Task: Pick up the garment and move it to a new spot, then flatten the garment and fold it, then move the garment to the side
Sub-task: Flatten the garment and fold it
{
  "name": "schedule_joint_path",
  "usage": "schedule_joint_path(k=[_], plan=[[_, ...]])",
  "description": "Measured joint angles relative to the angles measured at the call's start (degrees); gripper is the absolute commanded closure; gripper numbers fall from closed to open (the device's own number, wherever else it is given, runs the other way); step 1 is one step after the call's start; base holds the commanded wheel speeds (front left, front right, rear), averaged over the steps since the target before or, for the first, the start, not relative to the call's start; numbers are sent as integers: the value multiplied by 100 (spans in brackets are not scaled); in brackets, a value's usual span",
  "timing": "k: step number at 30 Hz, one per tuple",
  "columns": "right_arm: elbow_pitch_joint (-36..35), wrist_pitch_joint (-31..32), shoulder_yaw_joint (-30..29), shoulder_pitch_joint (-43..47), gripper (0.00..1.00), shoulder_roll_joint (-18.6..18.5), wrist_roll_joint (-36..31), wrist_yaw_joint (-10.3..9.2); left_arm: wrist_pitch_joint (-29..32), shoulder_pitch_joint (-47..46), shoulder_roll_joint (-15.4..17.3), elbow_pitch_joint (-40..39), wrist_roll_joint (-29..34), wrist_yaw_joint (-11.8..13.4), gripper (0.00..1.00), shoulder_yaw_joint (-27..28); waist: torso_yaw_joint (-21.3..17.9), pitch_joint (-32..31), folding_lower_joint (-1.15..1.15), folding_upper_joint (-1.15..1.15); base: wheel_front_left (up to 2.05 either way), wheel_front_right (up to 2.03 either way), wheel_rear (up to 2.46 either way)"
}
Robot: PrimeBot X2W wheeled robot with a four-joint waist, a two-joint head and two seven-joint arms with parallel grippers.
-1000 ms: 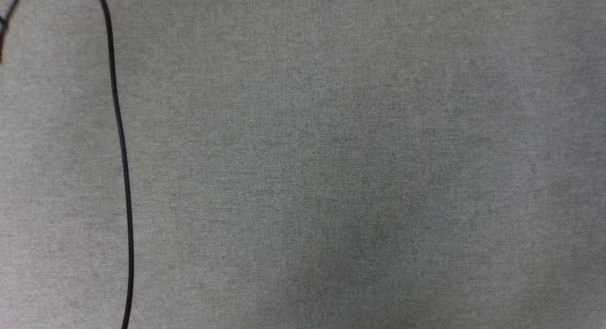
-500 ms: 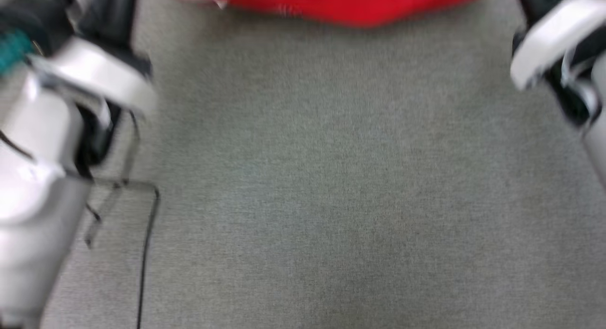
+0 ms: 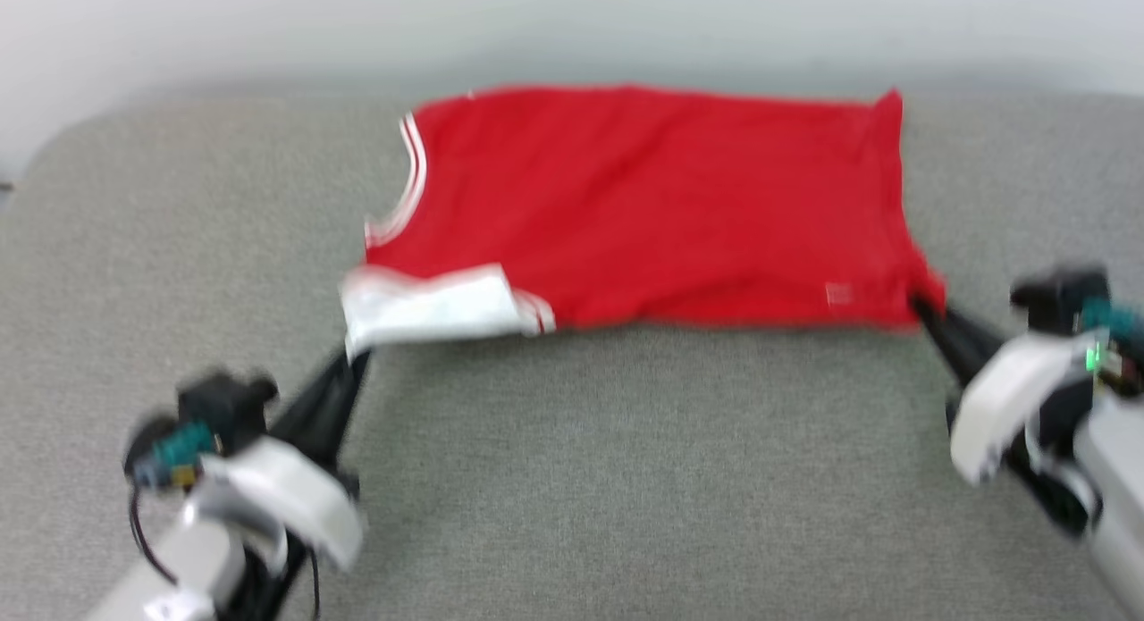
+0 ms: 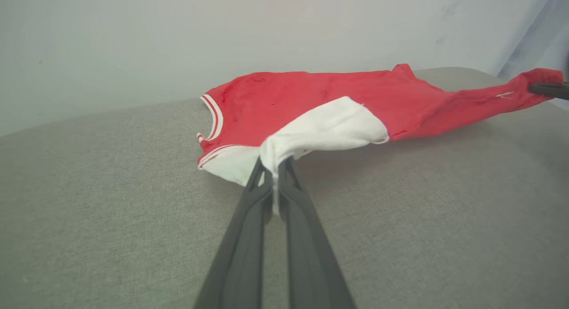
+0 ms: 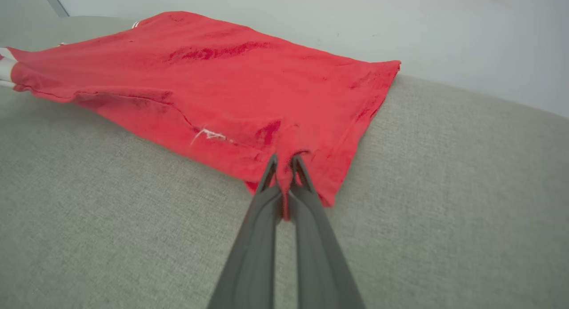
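The head view looks forward and down from above and behind the left gripper (image 3: 355, 360) and right gripper (image 3: 921, 310), wide enough to take in the garment (image 3: 661, 201) stretched between them. Each wrist view sits low and close behind its own fingers, facing past them toward the wall (image 4: 178, 33). All three views share the garment ahead of the tips.

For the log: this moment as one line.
left tool: shut on garment sleeve; right tool: shut on hem corner; garment: mostly flat
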Motion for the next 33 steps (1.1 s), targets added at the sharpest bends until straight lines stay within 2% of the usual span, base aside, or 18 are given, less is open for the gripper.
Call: schedule_joint_path(k=[6,15,23,27,33], plan=[[-205,48,-30,967,100,-153,191,0,151,1130,12,-292,-417,157,100,-132,-13,-498,0,0,0,0,0],[-653,120,-196,2247,100,-374,459,0,713,2544,254,-1060,-924,494,100,-361,-138,-1030,0,0,0,0,0],[-1002,274,-586,3050,100,-558,453,0,1408,2938,566,-1525,-1222,512,100,-590,-123,-1143,1,0,0,0,0],[-1179,392,-778,3259,100,-575,371,0,1347,3012,617,-1685,-1228,592,100,-532,-150,-1152,1,0,0,0,0],[-1369,564,-1035,3258,100,-411,198,0,1145,2645,557,-1648,-877,522,100,-555,-196,-1133,2,0,0,0,0]])
